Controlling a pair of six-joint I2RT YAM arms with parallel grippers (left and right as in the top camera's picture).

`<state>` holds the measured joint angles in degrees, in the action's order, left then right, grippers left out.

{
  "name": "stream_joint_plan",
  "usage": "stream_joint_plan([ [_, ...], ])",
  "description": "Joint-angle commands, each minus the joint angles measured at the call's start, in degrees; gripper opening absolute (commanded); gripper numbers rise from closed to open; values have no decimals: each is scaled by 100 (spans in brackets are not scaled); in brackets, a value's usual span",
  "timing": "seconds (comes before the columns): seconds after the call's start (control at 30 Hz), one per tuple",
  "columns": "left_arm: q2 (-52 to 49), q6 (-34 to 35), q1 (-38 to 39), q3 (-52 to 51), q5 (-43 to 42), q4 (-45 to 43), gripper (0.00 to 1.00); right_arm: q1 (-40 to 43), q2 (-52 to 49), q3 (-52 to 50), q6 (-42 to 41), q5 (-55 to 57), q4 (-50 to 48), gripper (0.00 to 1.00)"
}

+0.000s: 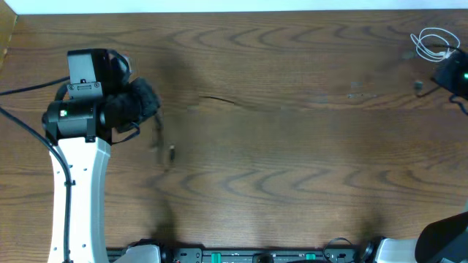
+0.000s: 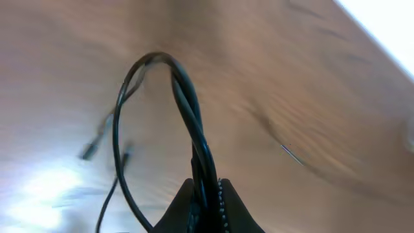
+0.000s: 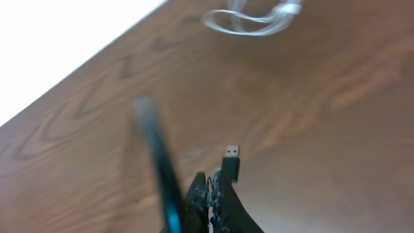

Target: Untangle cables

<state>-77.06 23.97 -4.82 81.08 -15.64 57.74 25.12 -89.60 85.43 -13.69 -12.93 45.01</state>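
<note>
1. Left claw [image 2: 208,186]: my jaws are clamped on the black cable [image 2: 187,107]. The left wrist view shows several strands of it bunched together between my fingers. Above them the cable rises in a tall loop, off the table [image 1: 292,161]. One strand falls back down on the left side of the loop.

2. Two small plug ends [image 2: 90,152] hang at the left of that loop, blurred. From overhead, one shows just right of my left arm, over the left part of the table.

3. Centre of the table: bare wood grain with one thin dark line on it.

4. Right claw [image 3: 208,186]: it sits near the far right edge and my jaws are drawn together. A black plug [image 3: 233,162] stands right at my fingertips. I cannot tell whether it is pinched. A blurred dark strand crosses the right wrist view left of my fingers.

5. White cable [image 1: 434,42]: it lies coiled in loose loops on the table at the far right corner, just beyond my right claw.
</note>
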Motion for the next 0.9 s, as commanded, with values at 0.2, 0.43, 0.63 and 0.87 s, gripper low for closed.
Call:
stream_joint_plan([
  [0.2,-280,289,-26,50,1904,122,7,118,153,39,-214,828,-234,1],
  [0.43,-483,-4,-24,50,1054,133,8,166,153,374,-216,1355,-1327,1],
  [0.63,-487,-708,221,50,-199,-55,7,675,153,1005,-212,2566,-1307,1],
  [0.87,-487,-1023,946,50,-1633,-756,8,1287,-264,1005,-144,2544,-1095,1],
])
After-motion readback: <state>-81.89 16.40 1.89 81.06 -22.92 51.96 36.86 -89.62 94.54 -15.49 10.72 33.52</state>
